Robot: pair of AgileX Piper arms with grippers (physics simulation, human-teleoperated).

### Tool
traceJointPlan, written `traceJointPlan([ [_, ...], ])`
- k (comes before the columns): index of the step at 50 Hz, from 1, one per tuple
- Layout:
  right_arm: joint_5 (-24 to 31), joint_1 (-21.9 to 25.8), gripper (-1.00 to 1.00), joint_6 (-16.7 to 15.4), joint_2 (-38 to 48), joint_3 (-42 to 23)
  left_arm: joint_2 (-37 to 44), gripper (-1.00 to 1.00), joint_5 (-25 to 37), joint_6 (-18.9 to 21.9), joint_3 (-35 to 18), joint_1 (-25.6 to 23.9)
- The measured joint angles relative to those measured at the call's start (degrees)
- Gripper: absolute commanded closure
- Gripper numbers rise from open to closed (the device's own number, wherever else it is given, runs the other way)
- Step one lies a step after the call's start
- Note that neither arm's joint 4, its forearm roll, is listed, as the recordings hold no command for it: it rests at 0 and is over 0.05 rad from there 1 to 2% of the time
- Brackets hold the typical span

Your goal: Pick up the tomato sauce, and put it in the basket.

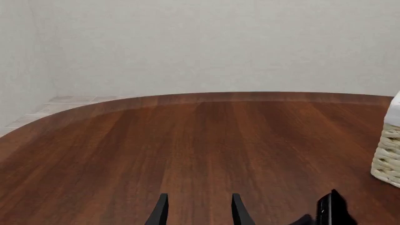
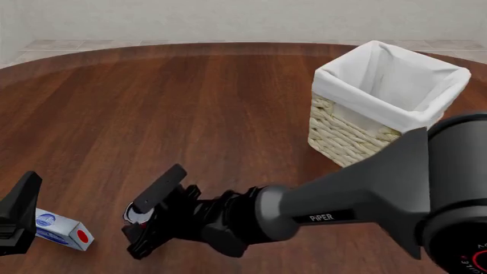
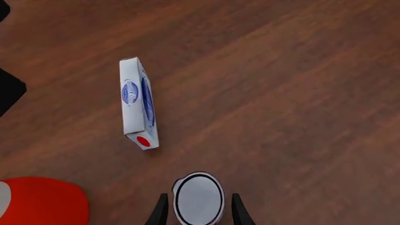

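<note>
The tomato sauce [image 3: 198, 199] shows its silver-grey top between my right gripper's [image 3: 198, 195] fingers. A thin gap remains on each side, so the gripper is open around the can. In the front view the same can [image 2: 138, 213] stands on the table near the front left, with the right gripper [image 2: 136, 224] reaching across to it. The basket [image 2: 357, 137], pale wicker with a white lining, stands far off at the back right. Its corner also shows in the left wrist view [image 1: 388, 154]. My left gripper [image 1: 198, 196] is open and empty at the front left edge [image 2: 17, 220].
A white-blue carton with a red dot [image 2: 65, 234] lies flat between the two grippers, just beyond the can [image 3: 138, 103]. A red-orange rounded thing [image 3: 37, 201] sits close beside the right gripper, cut by the frame; I cannot tell what it is.
</note>
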Motion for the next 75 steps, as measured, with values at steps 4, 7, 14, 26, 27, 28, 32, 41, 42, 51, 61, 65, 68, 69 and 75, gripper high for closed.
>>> traceJointPlan([
  [4, 0.03, 0.06, -1.00, 0.13, 0.76, -0.47, 0.00, -1.00, 0.00, 0.00, 0.00, 0.00],
  [7, 0.00, 0.15, -1.00, 0.29, 1.31, -0.74, 0.00, -1.00, 0.00, 0.00, 0.00, 0.00],
  [14, -0.08, 0.33, -1.00, 0.66, 2.46, -1.26, 0.00, -1.00, 0.00, 0.00, 0.00, 0.00],
  [26, -1.04, 1.26, 1.00, 0.95, 2.29, -0.57, 0.00, -1.00, 0.00, 0.01, 0.00, 0.00],
  [27, -1.09, 1.38, 1.00, 0.99, 2.19, -0.44, 0.00, -1.00, 0.00, 0.01, 0.00, 0.00],
  [28, -1.11, 1.49, 1.00, 1.00, 2.06, -0.30, 0.00, -1.00, 0.00, 0.01, 0.00, 0.00],
  [32, -1.05, 1.81, 1.00, 0.94, 1.29, 0.22, 0.00, -1.00, 0.00, 0.00, 0.00, 0.00],
  [41, -0.29, 1.81, 1.00, 0.10, -1.74, 1.42, 0.00, -1.00, 0.00, 0.00, 0.00, 0.00],
  [42, -0.18, 1.78, 1.00, 0.00, -2.14, 1.56, 0.00, -1.00, 0.00, 0.00, 0.00, 0.00],
  [51, 0.86, 1.38, 1.00, -0.87, -5.89, 2.98, 0.00, -1.00, 0.00, 0.00, 0.00, 0.00],
  [61, 2.01, 0.90, 1.00, -1.86, -9.93, 4.48, 0.00, -1.00, 0.00, 0.00, 0.00, 0.00],
  [65, 2.69, 0.68, 1.00, -2.37, -11.62, 4.84, 0.00, -1.00, 0.00, 0.00, 0.00, 0.00],
  [68, 3.25, 0.55, 1.00, -2.77, -12.90, 5.04, 0.00, -1.00, 0.00, 0.00, 0.00, 0.00],
  [69, 3.45, 0.50, 1.00, -2.90, -13.32, 5.10, 0.00, -1.00, 0.00, 0.00, 0.00, 0.00],
  [75, 4.65, 0.10, 1.00, -3.82, -15.80, 5.47, 0.00, -1.00, 0.00, 0.00, 0.00, 0.00],
])
